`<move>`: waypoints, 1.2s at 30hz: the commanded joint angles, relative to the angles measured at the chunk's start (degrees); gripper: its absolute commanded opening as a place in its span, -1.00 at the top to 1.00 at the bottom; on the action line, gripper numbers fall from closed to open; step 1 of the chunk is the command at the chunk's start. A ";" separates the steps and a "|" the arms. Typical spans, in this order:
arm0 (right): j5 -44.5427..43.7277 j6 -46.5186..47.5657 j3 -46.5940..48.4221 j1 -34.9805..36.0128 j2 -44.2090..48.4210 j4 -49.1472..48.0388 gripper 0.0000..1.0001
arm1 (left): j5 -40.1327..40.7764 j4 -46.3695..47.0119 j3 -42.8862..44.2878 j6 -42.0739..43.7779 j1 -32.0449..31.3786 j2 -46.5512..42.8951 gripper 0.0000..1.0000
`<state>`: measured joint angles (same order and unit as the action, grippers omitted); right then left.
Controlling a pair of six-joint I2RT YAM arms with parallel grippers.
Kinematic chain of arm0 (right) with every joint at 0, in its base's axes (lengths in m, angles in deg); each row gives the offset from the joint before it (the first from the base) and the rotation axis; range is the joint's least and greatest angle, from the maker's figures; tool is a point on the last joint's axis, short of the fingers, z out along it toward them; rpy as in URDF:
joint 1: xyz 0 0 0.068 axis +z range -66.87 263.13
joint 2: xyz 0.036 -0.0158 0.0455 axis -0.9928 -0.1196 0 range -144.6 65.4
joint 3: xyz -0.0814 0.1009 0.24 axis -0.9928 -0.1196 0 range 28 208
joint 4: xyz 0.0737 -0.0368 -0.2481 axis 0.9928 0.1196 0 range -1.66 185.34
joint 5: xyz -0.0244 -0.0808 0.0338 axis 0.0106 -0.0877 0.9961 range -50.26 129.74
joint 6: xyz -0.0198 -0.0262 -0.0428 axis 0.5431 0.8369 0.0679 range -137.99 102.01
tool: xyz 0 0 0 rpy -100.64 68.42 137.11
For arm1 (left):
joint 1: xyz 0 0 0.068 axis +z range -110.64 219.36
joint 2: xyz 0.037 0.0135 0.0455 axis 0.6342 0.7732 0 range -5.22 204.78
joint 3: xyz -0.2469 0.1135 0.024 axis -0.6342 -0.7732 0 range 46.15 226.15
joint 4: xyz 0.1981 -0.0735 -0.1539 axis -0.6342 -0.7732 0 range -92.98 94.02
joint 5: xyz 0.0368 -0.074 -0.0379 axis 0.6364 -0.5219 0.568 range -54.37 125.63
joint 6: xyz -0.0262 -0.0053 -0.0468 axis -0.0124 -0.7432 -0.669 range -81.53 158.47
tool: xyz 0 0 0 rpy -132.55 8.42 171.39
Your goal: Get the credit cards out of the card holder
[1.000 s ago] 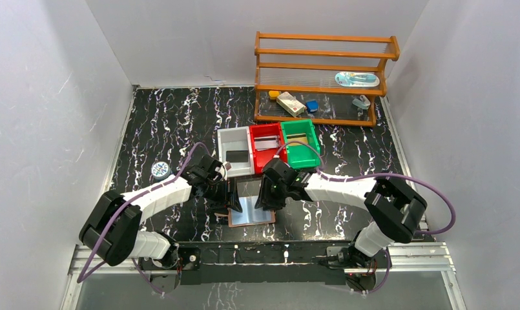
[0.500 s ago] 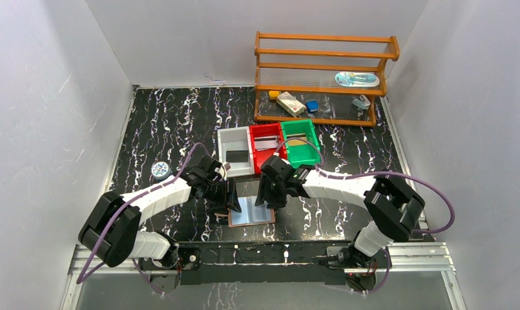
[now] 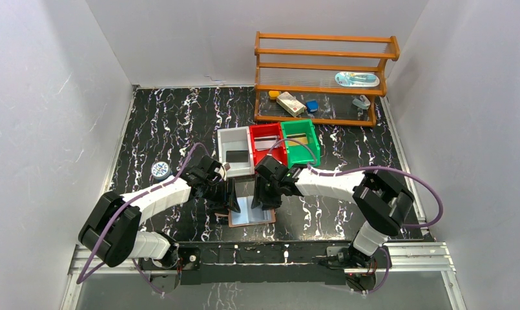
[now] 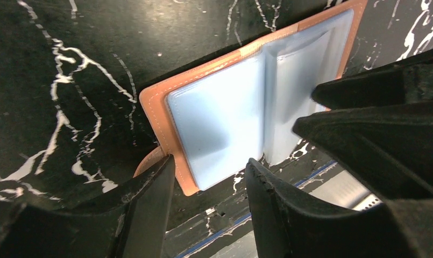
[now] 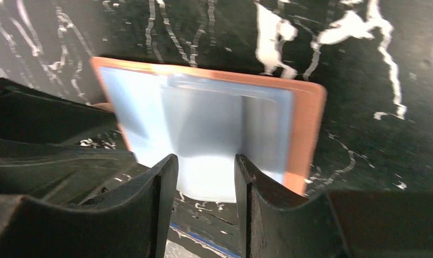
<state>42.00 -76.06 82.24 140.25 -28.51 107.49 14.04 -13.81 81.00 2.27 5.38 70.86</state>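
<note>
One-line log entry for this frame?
phase: pre-grasp | card holder: open flat, blue lining up | left gripper: open, over it | right gripper: open, over it | held: nothing

The flat tan-brown leather card holder [image 3: 250, 210] lies open, lining up, on the black marbled desk [image 3: 166, 123], close to the desk's near edge. Glossy light blue card pockets cover both halves inside a narrow brown border, with a centre fold between them. A small brown strap tab [image 4: 148, 161] pokes out beside one corner. Whether pale credit cards sit in the pockets cannot be told
</note>
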 commanded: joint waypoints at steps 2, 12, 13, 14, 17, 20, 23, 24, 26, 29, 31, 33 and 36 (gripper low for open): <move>4.04 0.08 1.28 0.94 0.29 -7.07 -0.02 | -2.59 1.30 -1.28 -0.85 -0.82 -0.31 0.02; 2.63 -0.51 0.83 0.92 2.65 -5.77 -0.02 | -2.23 1.39 -1.54 -1.33 -0.83 -0.88 0.04; -1.50 -0.41 1.41 0.96 4.27 -1.48 -0.09 | -2.23 1.39 -1.61 -1.39 -0.86 -1.06 0.04; -5.26 0.14 2.14 0.96 5.18 2.59 -0.15 | -2.30 1.45 -1.60 -1.53 -0.83 -1.16 0.04; -8.32 1.07 4.69 0.99 3.53 10.54 -0.30 | -2.76 1.39 -1.12 -1.31 -0.83 -1.15 0.05; -8.16 1.81 6.18 1.86 0.75 10.42 -0.41 | -2.85 1.43 -0.79 -1.48 -0.85 -1.08 0.05; -9.32 3.02 9.62 3.83 -4.94 12.26 -0.42 | -3.00 1.40 -0.59 -1.51 -0.91 -1.01 0.06; -11.34 3.13 11.26 4.93 -6.28 13.68 -0.40 | -3.08 1.44 -0.62 -1.65 -0.90 -1.01 0.06; -13.62 2.94 12.69 5.60 -8.10 15.42 -0.32 | -3.11 1.48 -0.57 -1.64 -0.86 -0.97 0.06; -17.12 2.72 15.21 6.66 -9.95 19.15 -0.13 | -2.95 1.54 -0.54 -1.76 -0.92 -0.97 0.06; -18.05 2.58 15.99 7.14 -10.60 20.14 -0.01 | -3.02 1.56 -0.44 -1.70 -0.92 -0.80 0.06; -17.16 2.84 16.02 7.20 -10.72 19.20 0.06 | -3.09 1.59 -0.34 -1.72 -0.91 -0.66 0.07; -14.35 3.56 15.27 7.21 -10.17 15.71 0.08 | -3.11 1.65 -0.45 -1.72 -0.96 -0.58 0.07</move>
<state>26.83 -72.98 96.91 147.01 -37.93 125.70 12.38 -12.23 80.35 0.85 4.73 70.86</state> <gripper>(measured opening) 0.469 0.471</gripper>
